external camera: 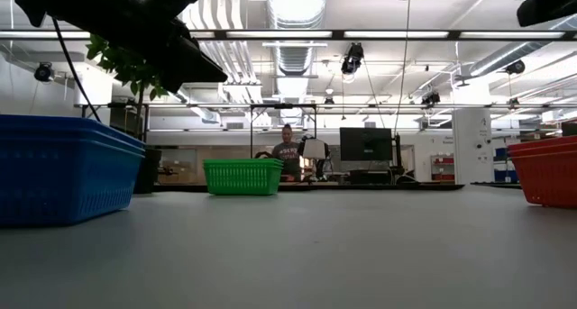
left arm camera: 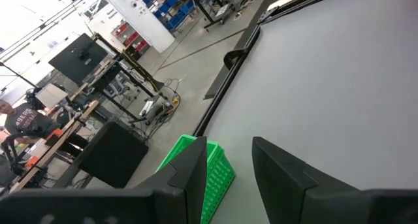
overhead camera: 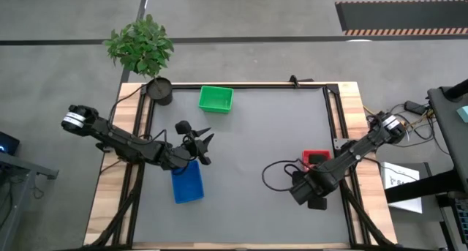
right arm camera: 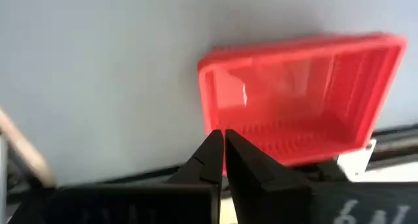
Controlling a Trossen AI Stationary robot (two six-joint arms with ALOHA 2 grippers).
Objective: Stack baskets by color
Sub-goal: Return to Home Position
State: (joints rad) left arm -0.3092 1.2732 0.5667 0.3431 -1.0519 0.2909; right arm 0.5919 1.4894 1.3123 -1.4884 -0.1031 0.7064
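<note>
The left gripper [left arm camera: 228, 144] hangs above the table [overhead camera: 256, 207] with its fingers parted and nothing between them; the blue baskets [overhead camera: 187, 184] sit nested just behind it, under the wrist, and the green baskets [overhead camera: 216, 99] are nested well ahead of its fingertips; an empty, lifted pose suits an arm with no stacking left to do. The right gripper [right arm camera: 223, 138] has its fingers pressed together on nothing, the red baskets [right arm camera: 300, 87] nested just beyond and below the tips; each colour sits in one pile, so the sorting looks finished and both arms need only fold away.
</note>
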